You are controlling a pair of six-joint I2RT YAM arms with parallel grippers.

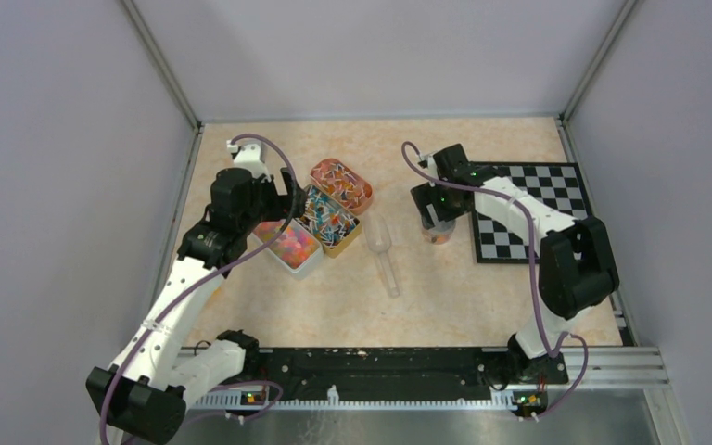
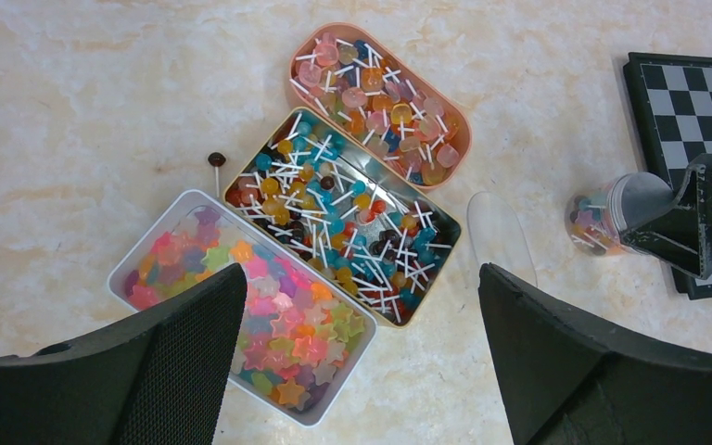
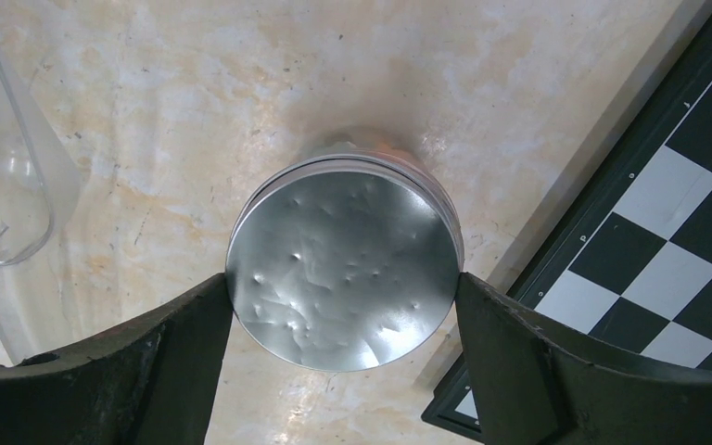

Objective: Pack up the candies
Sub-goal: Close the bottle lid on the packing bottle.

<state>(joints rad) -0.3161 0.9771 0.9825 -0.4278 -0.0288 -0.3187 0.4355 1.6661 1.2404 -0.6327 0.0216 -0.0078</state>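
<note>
The small star-shaped candies (image 2: 273, 320), pink, orange, yellow and green, fill a white rectangular tray (image 2: 122, 271) at about nine o'clock on the beige marbled counter (image 1: 334, 306). At the tray's one o'clock sit a gold rectangular tin (image 2: 445, 222) and then an orange oval tin (image 2: 468, 139), both full of stick lollipops. The three touch side by side, probably so one arm can reach all of them.

The left gripper (image 2: 360, 278) hangs above them, spread wide and holding nothing. A clear plastic scoop (image 1: 385, 252) lies alone mid-counter, likely so that either arm can reach it.

At the scoop's two o'clock stands a small clear jar (image 1: 438, 234) with some sweets inside and a dented silver lid (image 3: 343, 269). It is just beside a black-and-white checkerboard mat (image 1: 538, 199). The right gripper (image 3: 343, 287) straddles the lid with a finger at each side. I cannot tell whether it grips the lid or only touches it.

No brand, label or writing is legible.
</note>
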